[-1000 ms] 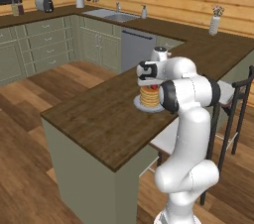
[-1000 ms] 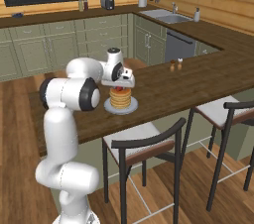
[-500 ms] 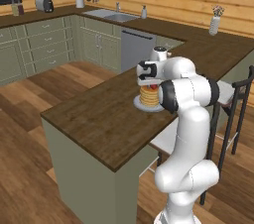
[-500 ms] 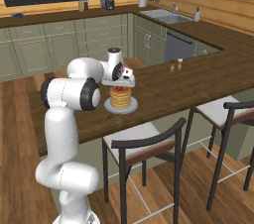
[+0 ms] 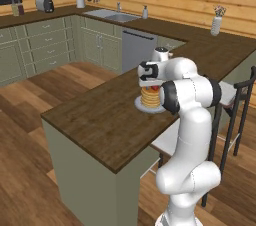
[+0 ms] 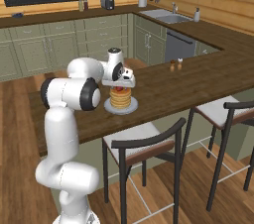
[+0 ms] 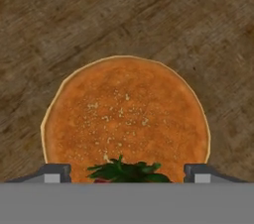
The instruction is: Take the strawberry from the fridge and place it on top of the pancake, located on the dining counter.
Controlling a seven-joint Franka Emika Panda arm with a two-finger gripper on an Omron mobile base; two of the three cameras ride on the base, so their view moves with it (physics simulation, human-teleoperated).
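The pancake [image 5: 150, 98] [image 6: 120, 99] [image 7: 124, 119] is a golden stack on a small white plate [image 5: 138, 104] on the dining counter [image 5: 100, 120] [image 6: 163, 89]. The strawberry [image 7: 124, 171] [image 5: 155, 89] [image 6: 119, 89] rests on top of the stack, red with green leaves. My gripper [image 7: 126, 173] [image 5: 150, 85] [image 6: 119, 86] hangs straight above it, open, with its fingertips [image 7: 55, 172] standing wide on either side and clear of the berry. The fridge is out of view.
Two dark bar stools [image 6: 144, 143] [image 6: 223, 111] stand along the counter's near side. Two small shakers [image 6: 175, 64] sit further along the counter. A white vase [image 5: 216, 22] stands at its far end. The sink counter [image 5: 112, 16] runs along the back wall.
The jaws have spread apart and let go of the strawberry, which now lies on the pancake. The arm has stayed in place.
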